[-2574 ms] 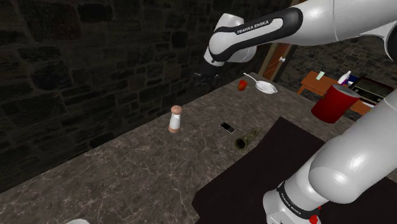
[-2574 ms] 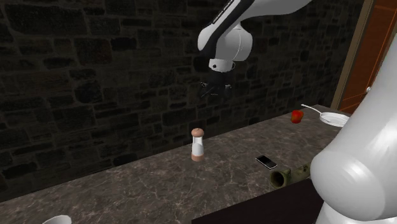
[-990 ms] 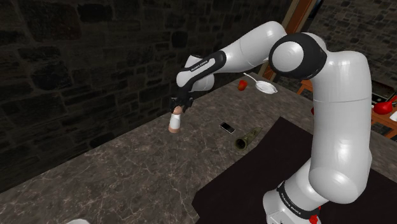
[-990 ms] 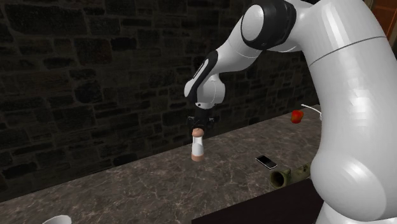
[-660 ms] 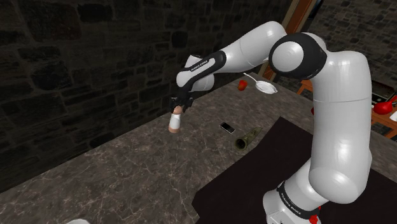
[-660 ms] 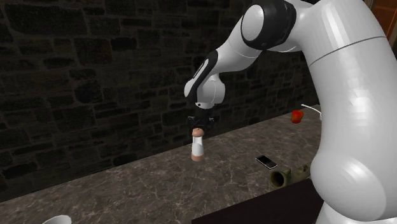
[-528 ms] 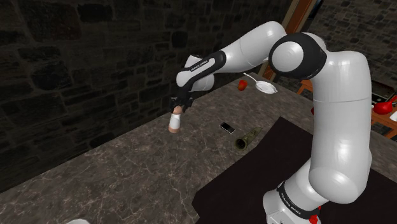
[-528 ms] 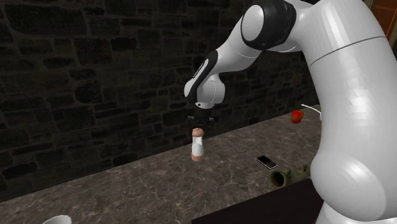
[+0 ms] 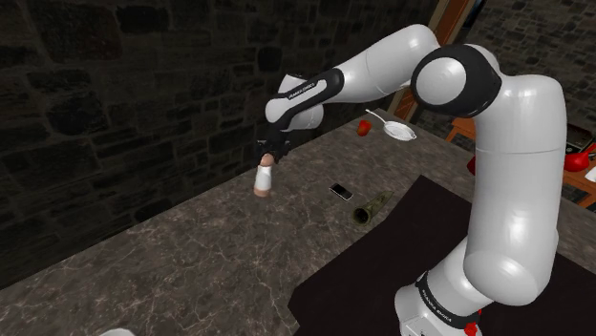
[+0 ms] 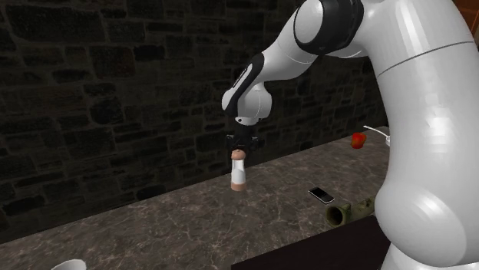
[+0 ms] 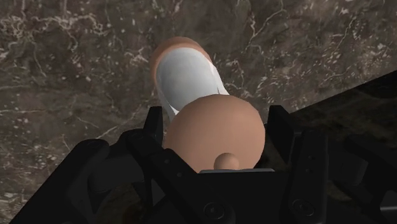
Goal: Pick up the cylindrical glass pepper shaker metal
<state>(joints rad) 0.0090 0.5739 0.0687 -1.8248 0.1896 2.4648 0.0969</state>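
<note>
A: Colours of the pepper shaker (image 11: pixel 191 76)?
B: White body, pinkish-tan cap and base; black fingers (image 11: pixel 153 127).
A: The table (image 9: pixel 191 258)?
B: Dark brown marbling with pale veins. The wall (image 9: pixel 115 86) looks grey stonework, I think.

Phone (image 9: pixel 341 191) nr lying dark bottle (image 9: pixel 371 207); red obj (image 9: pixel 364 127) by white pan (image 9: pixel 401 131).

Arm (image 9: pixel 497 191): small white lettering on the forearm band (image 9: pixel 304 91) and base ring (image 9: pixel 435 304), neither legible.
</note>
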